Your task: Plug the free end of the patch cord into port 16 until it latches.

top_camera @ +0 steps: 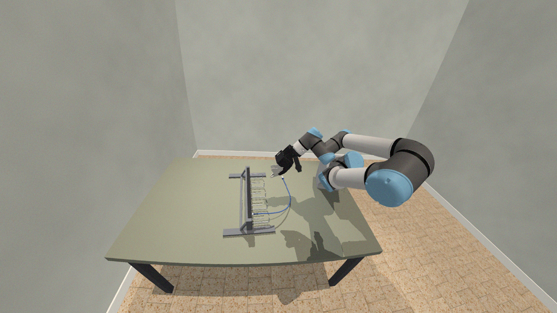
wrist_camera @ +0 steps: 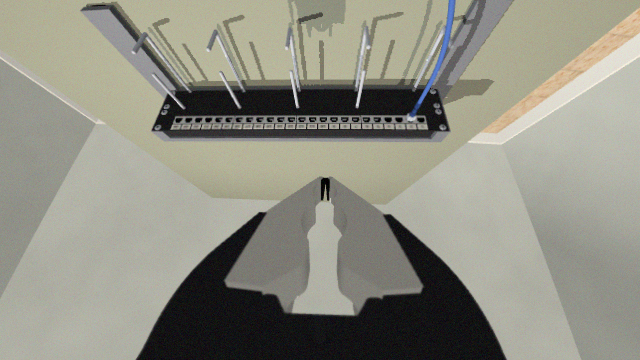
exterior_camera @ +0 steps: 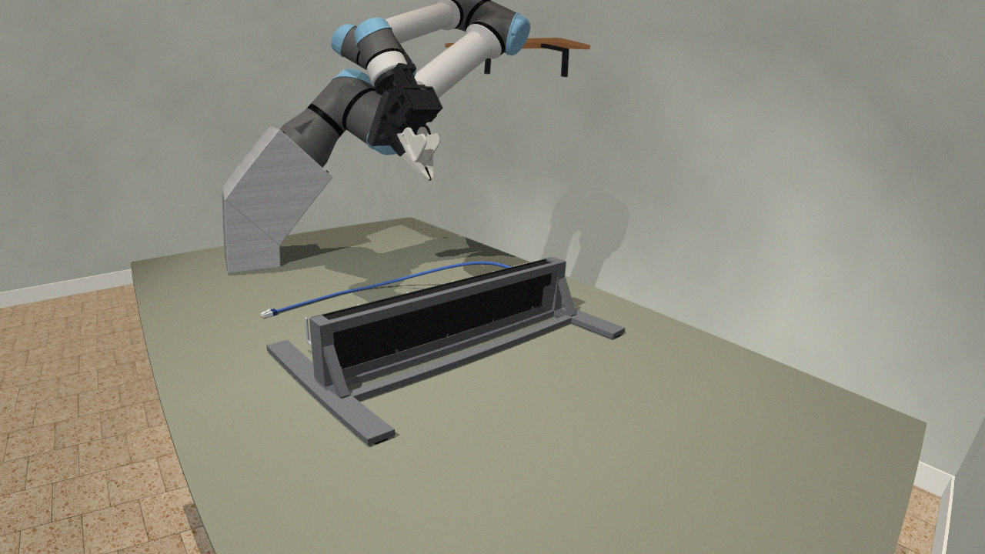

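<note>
My gripper is shut and empty, high above the table on the port side of the rack. The grey rack stands upright with a black port panel. One end of the blue cord sits in port 2, second from the right in the wrist view. The free plug points away from the cord near the rack's far end in the top view; its latch side is too small to tell. Port 16 looks empty.
Several thin metal cable guides stick out from the port side of the rack. The robot's grey pedestal stands at the table's back edge. A brown shelf is on the wall behind the arm.
</note>
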Controlling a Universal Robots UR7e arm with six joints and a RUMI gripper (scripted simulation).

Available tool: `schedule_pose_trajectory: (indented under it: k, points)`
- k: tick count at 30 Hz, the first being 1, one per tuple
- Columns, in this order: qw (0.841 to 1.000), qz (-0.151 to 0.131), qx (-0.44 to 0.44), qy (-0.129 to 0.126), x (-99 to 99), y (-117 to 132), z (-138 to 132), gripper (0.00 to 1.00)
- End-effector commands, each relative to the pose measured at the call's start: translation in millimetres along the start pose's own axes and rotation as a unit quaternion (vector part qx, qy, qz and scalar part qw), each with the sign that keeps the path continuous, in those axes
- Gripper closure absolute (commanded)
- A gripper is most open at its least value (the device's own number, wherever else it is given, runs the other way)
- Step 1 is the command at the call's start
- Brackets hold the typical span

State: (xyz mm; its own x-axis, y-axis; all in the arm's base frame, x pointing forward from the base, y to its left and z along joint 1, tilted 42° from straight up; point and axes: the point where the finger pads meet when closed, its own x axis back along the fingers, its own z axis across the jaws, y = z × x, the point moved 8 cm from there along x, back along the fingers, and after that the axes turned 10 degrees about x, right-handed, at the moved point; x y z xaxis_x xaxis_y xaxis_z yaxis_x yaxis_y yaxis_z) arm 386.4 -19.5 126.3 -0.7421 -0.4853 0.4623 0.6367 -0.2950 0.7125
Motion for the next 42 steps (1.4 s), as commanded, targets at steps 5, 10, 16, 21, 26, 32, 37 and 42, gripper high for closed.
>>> schedule_pose_trajectory:
  k: [5,10,16,21,26,32,37,42]
  points:
    - [1.000,0.000,0.000,0.000,-3.6,0,0,1.00]
    - [1.000,0.000,0.000,0.000,-5.5,0,0,1.00]
    - [1.000,0.000,0.000,0.000,-10.3,0,0,1.00]
    - [1.000,0.000,0.000,0.000,-15.3,0,0,1.00]
    - [1.000,0.000,0.000,0.000,-18.7,0,0,1.00]
    - [1.000,0.000,0.000,0.000,-26.4,0,0,1.00]
    - [1.000,0.000,0.000,0.000,-33.7,0,0,1.00]
    - [1.000,0.000,0.000,0.000,-38.5,0,0,1.00]
